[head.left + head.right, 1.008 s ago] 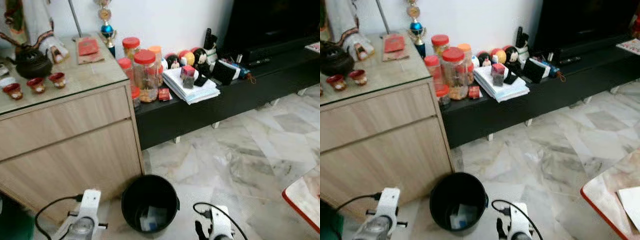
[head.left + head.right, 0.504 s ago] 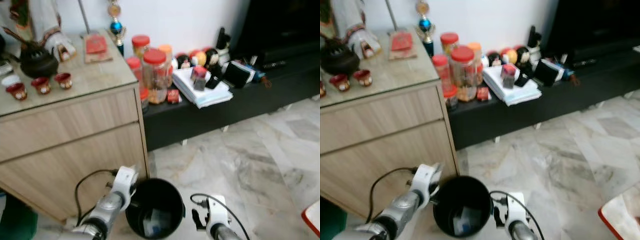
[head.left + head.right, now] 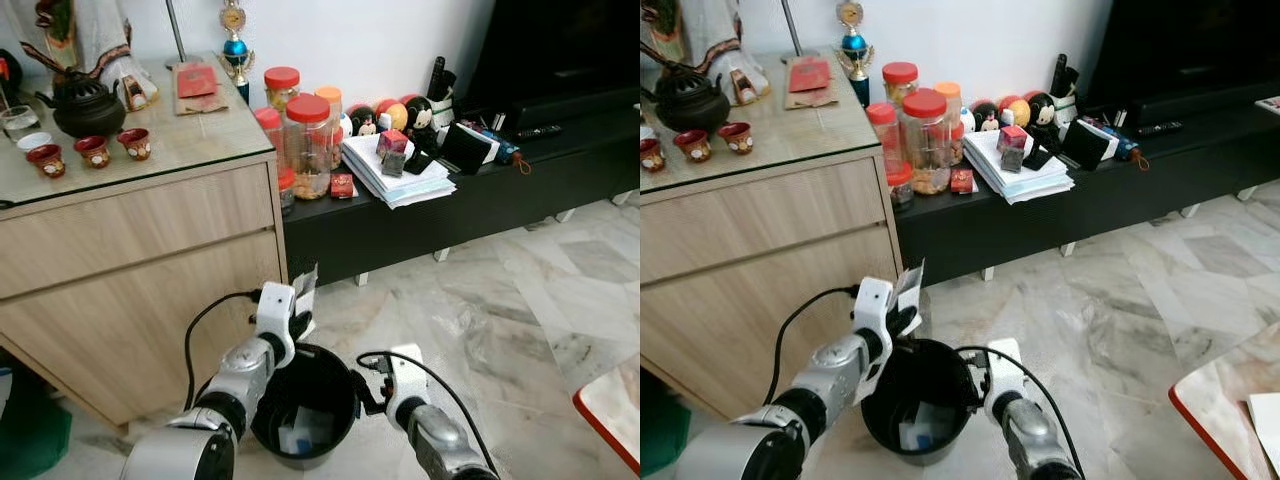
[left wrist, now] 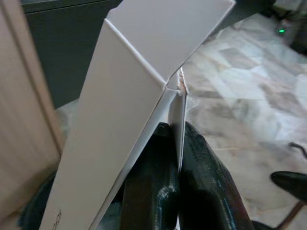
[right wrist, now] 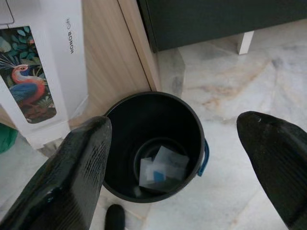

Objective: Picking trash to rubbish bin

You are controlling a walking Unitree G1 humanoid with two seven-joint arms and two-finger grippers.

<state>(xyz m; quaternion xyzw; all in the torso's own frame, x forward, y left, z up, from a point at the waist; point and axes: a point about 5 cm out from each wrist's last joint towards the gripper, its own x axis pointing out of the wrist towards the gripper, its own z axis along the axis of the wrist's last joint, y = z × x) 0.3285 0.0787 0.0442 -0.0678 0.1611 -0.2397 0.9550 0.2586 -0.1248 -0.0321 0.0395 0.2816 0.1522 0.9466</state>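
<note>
On the far left a wooden cabinet (image 3: 140, 260) stands on the marble floor (image 3: 500, 300), its glass top carrying a dark teapot (image 3: 85, 105) and small red cups (image 3: 92, 152). The left pincer (image 3: 298, 318) is raised beside the cabinet's right front corner, just above the rear left rim of the black rubbish bin (image 3: 305, 408). Its two black fingers (image 4: 158, 191) are pinched tight on a piece of white folded cardboard (image 4: 129, 100), which sticks up from between them; in the head views the same cardboard shows as a small white flap over the bin's rim. The bin stands on the floor close against the cabinet's front, and pale scraps of paper (image 5: 163, 165) already lie at its bottom. This cardboard is a white box with a bird picture (image 5: 36, 72), held up in the left pincer. The right pincer (image 5: 182, 158) hangs over the bin's right side, its fingers spread wide and holding nothing. Further right, a low black shelf (image 3: 450, 200) along the wall bears red-lidded jars (image 3: 305, 145), a stack of papers (image 3: 395, 180) and small figurines (image 3: 400, 112).
</note>
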